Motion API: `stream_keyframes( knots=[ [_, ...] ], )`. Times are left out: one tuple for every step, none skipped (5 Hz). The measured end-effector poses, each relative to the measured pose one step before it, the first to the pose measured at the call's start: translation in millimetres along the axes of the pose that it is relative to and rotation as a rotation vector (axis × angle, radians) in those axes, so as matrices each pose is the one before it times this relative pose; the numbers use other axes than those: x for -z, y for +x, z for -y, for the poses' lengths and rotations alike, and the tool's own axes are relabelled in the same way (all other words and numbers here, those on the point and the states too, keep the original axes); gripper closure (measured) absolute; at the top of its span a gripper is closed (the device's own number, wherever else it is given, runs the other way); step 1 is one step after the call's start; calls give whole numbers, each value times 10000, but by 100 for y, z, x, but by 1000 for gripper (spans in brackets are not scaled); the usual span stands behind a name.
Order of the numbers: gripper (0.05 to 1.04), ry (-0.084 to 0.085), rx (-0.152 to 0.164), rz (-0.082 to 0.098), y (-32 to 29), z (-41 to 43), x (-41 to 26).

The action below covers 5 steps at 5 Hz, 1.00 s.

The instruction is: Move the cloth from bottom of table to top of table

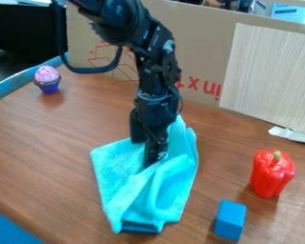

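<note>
Toy cupcake [46,79], left of and beyond the gripper [155,159]; turquoise cloth [126,176], soft and rumpled, beneath and around the gripper, its long axis running from the near side to a raised peak just behind and right of it. The gripper's opening and any hold cannot be told. Blue block [230,220], nearer and right; red pepper [271,174], farther right.

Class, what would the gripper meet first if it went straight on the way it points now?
Most likely the turquoise cloth just below the gripper; depth is unclear, so they may already touch.
</note>
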State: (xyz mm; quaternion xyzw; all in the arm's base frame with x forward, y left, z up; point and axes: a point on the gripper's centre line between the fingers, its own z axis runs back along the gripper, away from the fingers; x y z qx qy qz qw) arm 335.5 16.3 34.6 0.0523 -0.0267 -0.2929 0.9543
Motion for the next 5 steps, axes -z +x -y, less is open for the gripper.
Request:
stream_keyframes(
  knots=[
    [83, 68, -280, -7, 1549, -1182, 132],
    [83, 141, -145, 103, 1329, -721, -525],
    [83, 61, 9, 257, 1666, -376, -783],
    [83, 14, -8, 201, 719, -284, -799],
    [83, -183, 38, 365, 167, 320, -2359]
  ],
)
